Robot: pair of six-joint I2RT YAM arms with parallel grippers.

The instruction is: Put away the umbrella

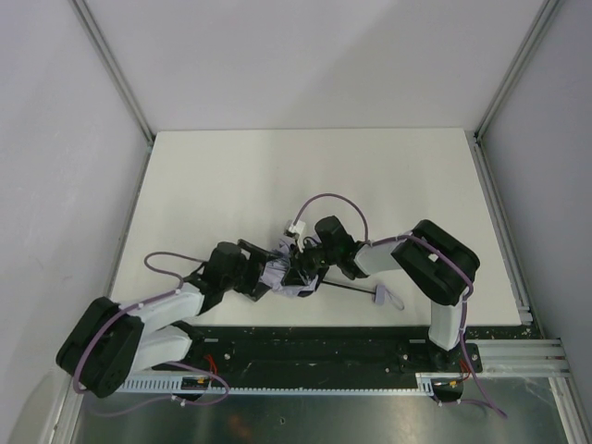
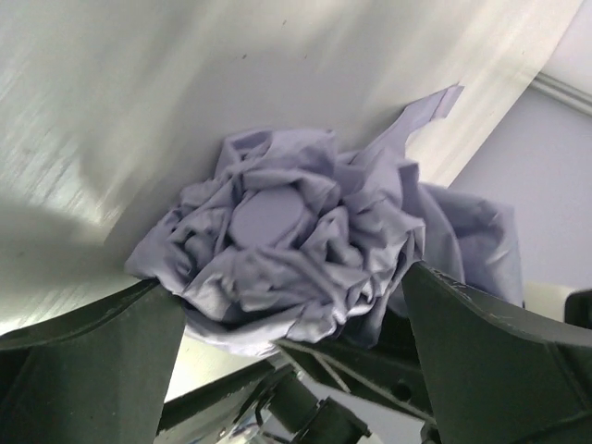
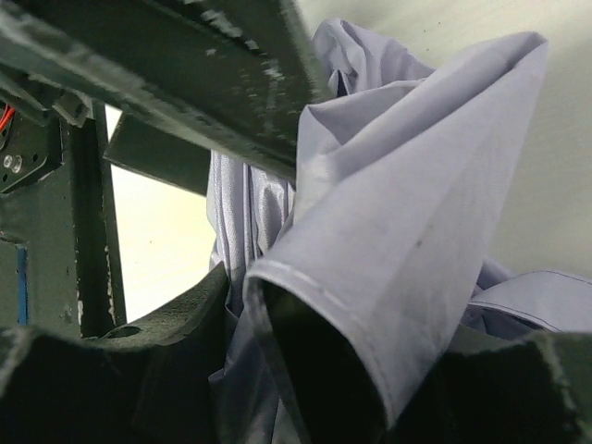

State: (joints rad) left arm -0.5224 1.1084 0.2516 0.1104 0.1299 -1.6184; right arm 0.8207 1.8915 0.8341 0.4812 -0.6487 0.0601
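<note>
The umbrella lies near the table's front edge. Its lavender-grey canopy (image 1: pixel 280 277) is crumpled into a bundle. The thin black shaft (image 1: pixel 347 290) runs right from it to the small handle (image 1: pixel 379 295) and its loop. My left gripper (image 1: pixel 261 273) has its jaws wide around the bundle. In the left wrist view the canopy (image 2: pixel 277 250) fills the gap and touches both fingers (image 2: pixel 83 370). My right gripper (image 1: pixel 302 269) meets the bundle from the right. In the right wrist view a fabric fold (image 3: pixel 407 213) sits between its fingers (image 3: pixel 139 370), pressed against them.
The white table (image 1: pixel 305 176) is walled on three sides, with metal rails along its left and right edges. A black base strip (image 1: pixel 314 347) with both arm mounts runs along the front. A white cable connector (image 1: pixel 297 226) sits above the right wrist.
</note>
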